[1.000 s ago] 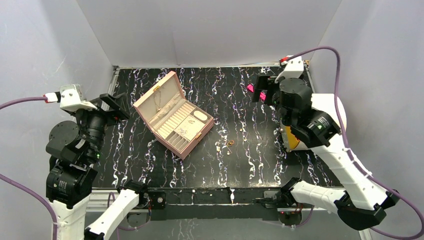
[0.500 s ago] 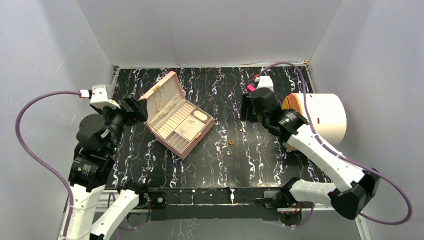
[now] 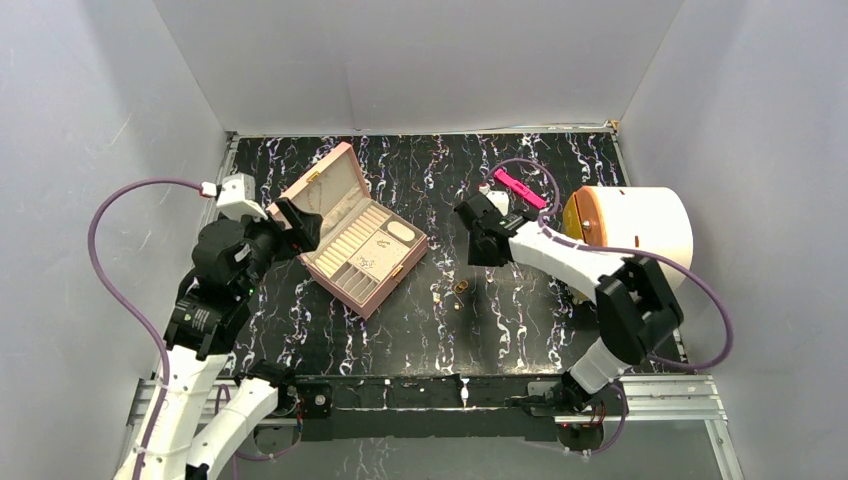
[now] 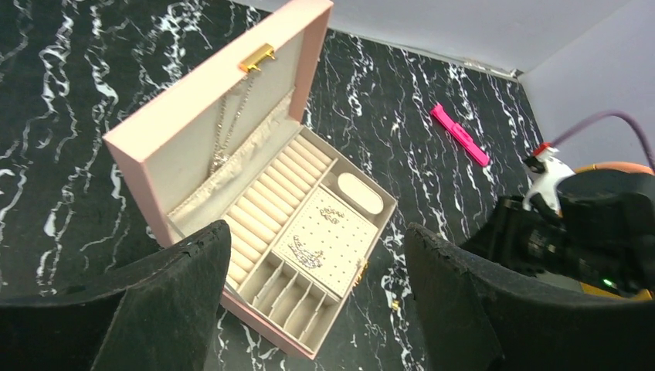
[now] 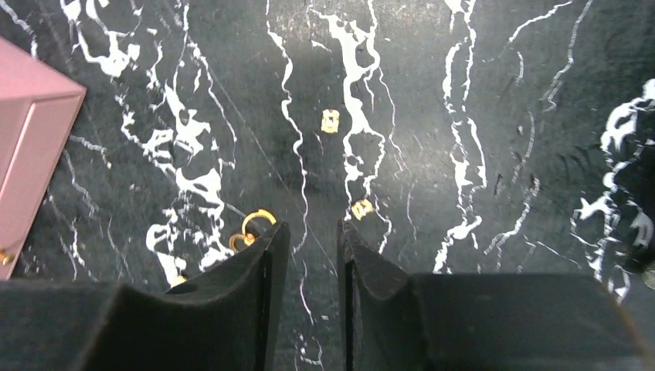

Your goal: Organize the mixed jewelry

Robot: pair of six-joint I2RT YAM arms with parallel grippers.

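The mixed jewelry lies loose on the black marbled table: gold-brown rings (image 3: pixel 460 287) and small studs (image 3: pixel 483 259). In the right wrist view a gold ring (image 5: pixel 258 219) shows just left of my fingers, with one stud (image 5: pixel 361 208) just right of them and another stud (image 5: pixel 330 120) farther ahead. My right gripper (image 5: pixel 310 228) hovers over them (image 3: pixel 472 240), jaws narrowed with a gap and nothing between. My left gripper (image 4: pixel 315 230) is wide open above the open pink box (image 4: pixel 208 131), at the box's left edge (image 3: pixel 295 222).
The pink box (image 3: pixel 318 190) holds a chain in its lid and silvery pieces on its stud pad (image 4: pixel 309 251). A bright pink bar (image 3: pixel 518 187) lies at the back. A white cylinder with an orange end (image 3: pixel 635 235) sits at the right.
My right arm swung left and down from the back right to over the loose pieces, its jaws narrowing. The left arm moved right toward the box, still open.
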